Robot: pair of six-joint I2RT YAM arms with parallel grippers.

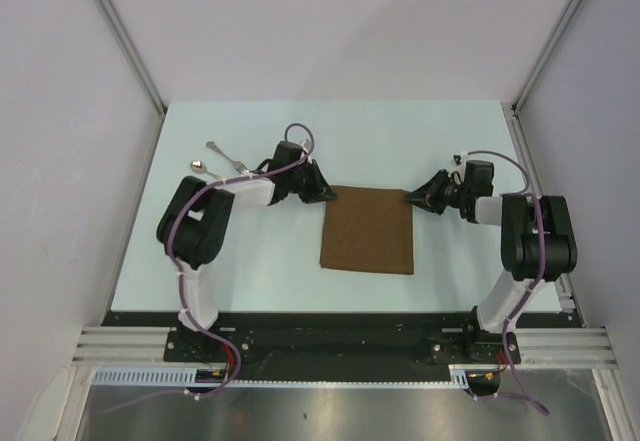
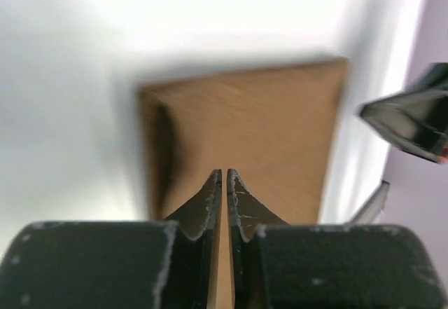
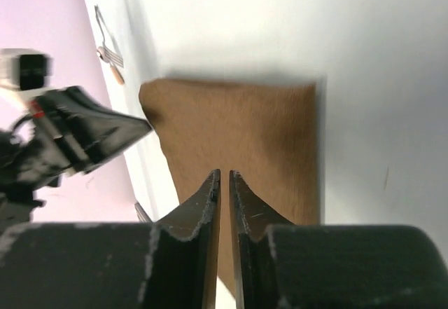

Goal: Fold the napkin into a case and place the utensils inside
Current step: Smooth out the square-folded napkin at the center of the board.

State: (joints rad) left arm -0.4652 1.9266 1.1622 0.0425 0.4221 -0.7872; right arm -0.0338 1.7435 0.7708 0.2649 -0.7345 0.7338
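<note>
The brown napkin [image 1: 367,229] lies flat on the table as a folded rectangle. My left gripper [image 1: 331,196] has its tips at the napkin's far left corner. My right gripper [image 1: 408,199] points at the far right corner. In the left wrist view the left gripper [image 2: 224,172] hovers over the cloth [image 2: 252,127], its jaws nearly together with only a thin empty slit. The right gripper [image 3: 225,174] looks the same above the napkin [image 3: 245,127]. The fork [image 1: 228,159] and the spoon [image 1: 200,166] lie at the far left, behind the left arm.
The pale table [image 1: 250,261] is walled by white panels left, right and behind. The left arm's elbow [image 1: 195,221] bends near the left edge. The right arm's elbow [image 1: 535,236] sits near the right edge. A black rail [image 1: 320,336] runs along the near edge.
</note>
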